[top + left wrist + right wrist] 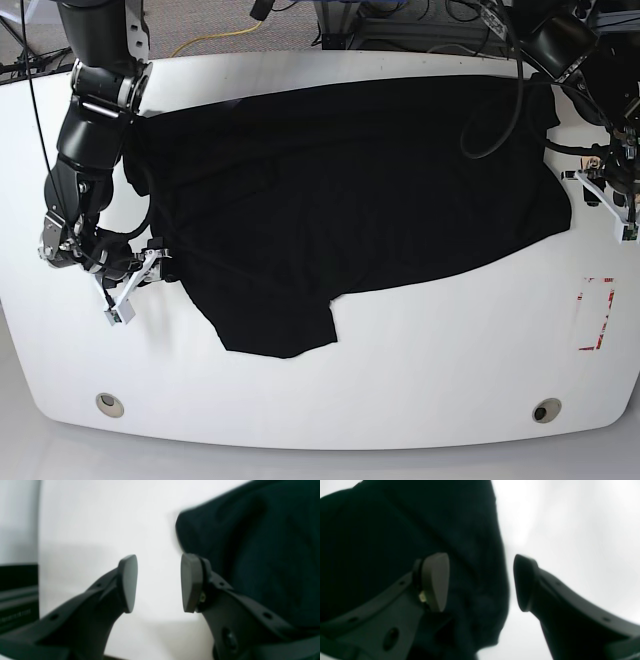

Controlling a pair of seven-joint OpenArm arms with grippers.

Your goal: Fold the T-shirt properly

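Note:
The black T-shirt (350,190) lies spread and rumpled across the white table (430,370), with one sleeve pointing toward the front edge. No graphic shows. My right gripper (163,266) is at the shirt's left edge. In the right wrist view this gripper (480,582) is open, and the T-shirt (395,530) has its edge lying in the gap between the fingers. My left gripper (572,165) is at the shirt's right edge. Seen from the left wrist, that gripper (159,582) is open over bare table, with the T-shirt (262,542) just beyond its right finger.
A red-outlined rectangle (597,312) is marked on the table near the right edge. Two round holes (110,403) (545,410) sit near the front edge. A dark box (18,597) shows beyond the table in the left wrist view. Cables run behind the table.

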